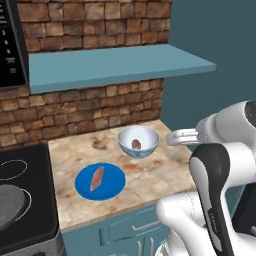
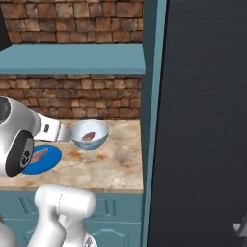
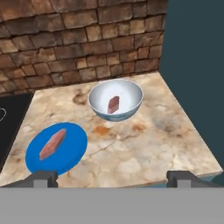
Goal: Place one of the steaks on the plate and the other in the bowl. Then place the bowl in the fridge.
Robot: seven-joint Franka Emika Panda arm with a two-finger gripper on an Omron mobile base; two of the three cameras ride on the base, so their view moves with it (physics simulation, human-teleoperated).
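On the marbled counter lies the blue plate (image 1: 112, 187) (image 2: 50, 161) (image 3: 72, 151), and one steak (image 1: 97, 178) (image 2: 40, 154) (image 3: 52, 144) rests flat on it. Behind it and to the right stands the white bowl (image 1: 145, 149) (image 2: 99, 141) (image 3: 131, 105) with the other steak (image 1: 136, 144) (image 2: 88, 136) (image 3: 113, 104) inside. My gripper (image 3: 113, 179) hangs open and empty above the counter's front edge, back from both dishes; its fingertips (image 3: 43, 178) stand wide apart. The black fridge (image 2: 207, 120) rises to the right of the counter.
A black stove (image 1: 30, 220) with a dark pan (image 1: 10, 200) borders the counter on the left. A teal shelf (image 1: 115, 65) juts out over the counter from the brick wall (image 1: 90, 107). A teal side panel (image 2: 150, 120) separates the counter from the fridge.
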